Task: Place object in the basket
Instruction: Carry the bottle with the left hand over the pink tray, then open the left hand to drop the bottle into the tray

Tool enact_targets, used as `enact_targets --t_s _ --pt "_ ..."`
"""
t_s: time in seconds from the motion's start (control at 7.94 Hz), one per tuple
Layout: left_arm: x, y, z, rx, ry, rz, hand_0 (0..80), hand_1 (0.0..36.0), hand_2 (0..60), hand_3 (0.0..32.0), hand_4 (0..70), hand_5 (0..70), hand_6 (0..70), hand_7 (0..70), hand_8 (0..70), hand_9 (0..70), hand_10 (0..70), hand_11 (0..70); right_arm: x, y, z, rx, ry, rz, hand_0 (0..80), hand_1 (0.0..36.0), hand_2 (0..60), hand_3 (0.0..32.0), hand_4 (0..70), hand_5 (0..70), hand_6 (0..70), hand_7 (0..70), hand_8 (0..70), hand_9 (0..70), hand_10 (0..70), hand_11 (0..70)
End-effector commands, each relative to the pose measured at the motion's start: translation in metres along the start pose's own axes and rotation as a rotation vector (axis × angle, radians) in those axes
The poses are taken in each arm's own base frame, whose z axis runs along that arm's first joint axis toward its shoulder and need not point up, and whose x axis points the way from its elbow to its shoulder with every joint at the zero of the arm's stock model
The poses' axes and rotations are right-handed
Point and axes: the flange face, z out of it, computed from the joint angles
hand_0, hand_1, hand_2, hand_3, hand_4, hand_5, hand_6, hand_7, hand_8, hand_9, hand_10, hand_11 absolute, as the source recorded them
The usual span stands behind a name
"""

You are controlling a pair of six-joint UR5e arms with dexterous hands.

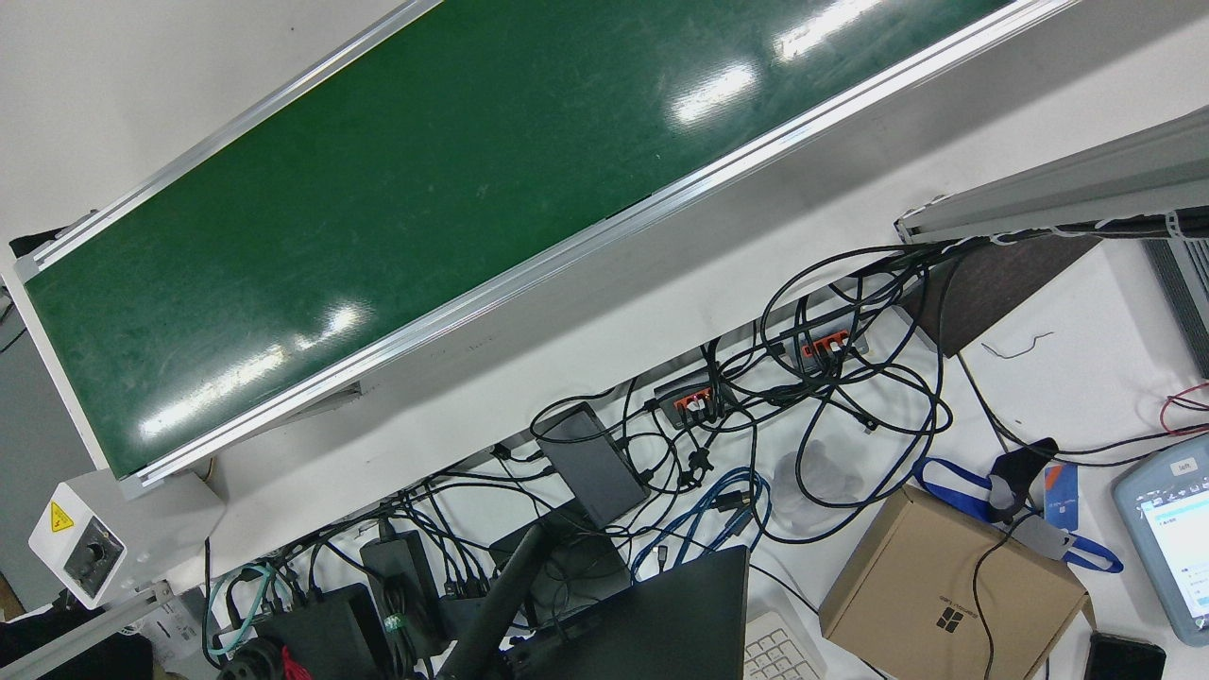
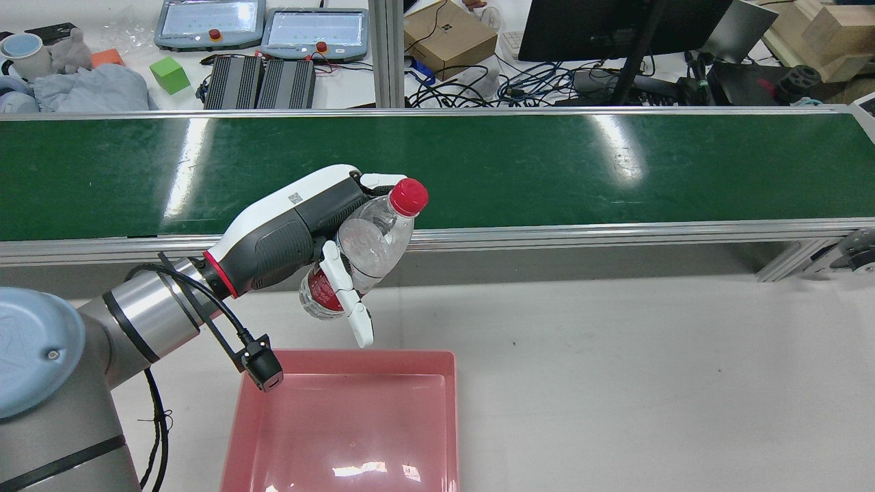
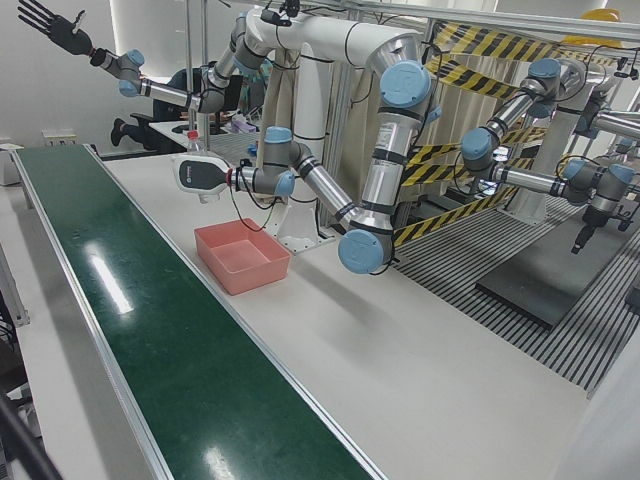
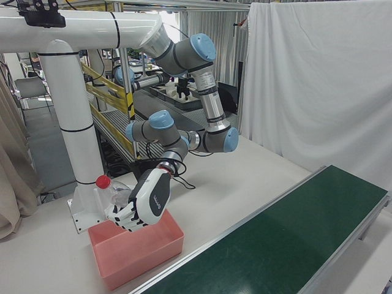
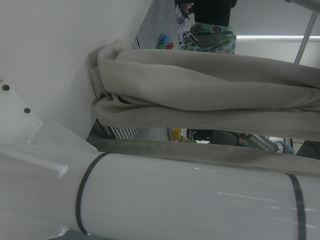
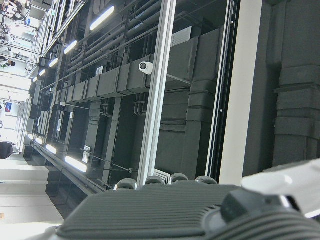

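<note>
A clear plastic bottle point(image 2: 372, 239) with a red cap and red label is gripped in my left hand point(image 2: 294, 232), which is shut on it. The bottle tilts, cap up toward the conveyor. It hangs in the air above the far edge of the pink basket point(image 2: 342, 357). In the right-front view the same left hand point(image 4: 144, 199) holds the bottle point(image 4: 116, 193) over the basket point(image 4: 141, 254). The left-front view shows the left hand point(image 3: 200, 175) above the basket point(image 3: 240, 255). Only the ribbed grey back of my right hand point(image 6: 200, 210) shows, against a ceiling.
The green conveyor belt point(image 2: 547, 164) runs across behind the basket, with an aluminium rail on its near side. The white tabletop point(image 2: 649, 383) stretches to the right of the basket. A white pillar point(image 4: 73, 122) stands on the near side of the basket.
</note>
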Motion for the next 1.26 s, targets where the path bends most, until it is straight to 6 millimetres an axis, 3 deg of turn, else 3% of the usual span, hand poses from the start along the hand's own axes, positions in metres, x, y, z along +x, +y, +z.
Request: enact_targets --t_s 0.0,0.13,0.25,0.38,0.5,0.63,0.88,1.13 --pt "0.011 -0.003 -0.057 -0.019 0.009 -0.012 61.9 0.0 0.0 0.0 14.1 70.0 47.1 59.3 69.1 70.0 62.8 70.0 0.0 0.0 0.0 0.0 0.0 0.0 0.0 0.0 0.0 0.0 0.0 0.0 0.0 0.0 0.0 0.0 0.0 0.0" --pt "0.015 0.015 -0.086 -0.058 0.025 -0.044 44.7 0.0 0.0 0.0 14.0 70.0 30.3 43.2 49.1 63.1 47.8 66.9 0.0 0.0 0.0 0.0 0.0 0.0 0.0 0.0 0.0 0.0 0.0 0.0 0.0 0.0 0.0 0.0 0.0 0.0" --pt "0.014 0.027 -0.1 -0.048 0.077 -0.081 30.6 0.0 0.0 0.0 15.8 67.1 20.5 31.1 36.4 46.9 38.3 53.0 0.0 0.0 0.0 0.0 0.0 0.0 0.0 0.0 0.0 0.0 0.0 0.0 0.0 0.0 0.0 0.0 0.0 0.0" --pt "0.005 0.026 -0.11 -0.021 0.091 -0.099 15.4 0.0 0.0 0.0 14.0 57.4 14.9 18.6 25.6 31.3 30.2 42.5 0.0 0.0 0.0 0.0 0.0 0.0 0.0 0.0 0.0 0.0 0.0 0.0 0.0 0.0 0.0 0.0 0.0 0.0" --pt "0.003 0.024 -0.111 -0.02 0.095 -0.101 21.3 0.0 0.0 0.0 10.7 51.2 11.9 10.0 20.8 23.3 23.9 33.8 0.0 0.0 0.0 0.0 0.0 0.0 0.0 0.0 0.0 0.0 0.0 0.0 0.0 0.0 0.0 0.0 0.0 0.0" --pt "0.003 0.024 -0.111 -0.018 0.093 -0.102 39.7 0.0 0.0 0.0 9.9 47.0 10.9 8.9 18.8 21.1 20.5 29.3 0.0 0.0 0.0 0.0 0.0 0.0 0.0 0.0 0.0 0.0 0.0 0.0 0.0 0.0 0.0 0.0 0.0 0.0" --pt "0.003 0.024 -0.111 -0.018 0.093 -0.103 46.1 0.0 0.0 0.8 13.3 45.5 11.4 8.4 18.8 20.0 17.3 24.9 0.0 0.0 0.0 0.0 0.0 0.0 0.0 0.0 0.0 0.0 0.0 0.0 0.0 0.0 0.0 0.0 0.0 0.0" --pt "0.004 0.025 -0.11 -0.019 0.094 -0.105 47.0 0.0 0.0 1.2 13.6 46.5 10.9 7.9 17.8 18.8 16.1 23.3 0.0 0.0 0.0 0.0 0.0 0.0 0.0 0.0 0.0 0.0 0.0 0.0 0.0 0.0 0.0 0.0 0.0 0.0"
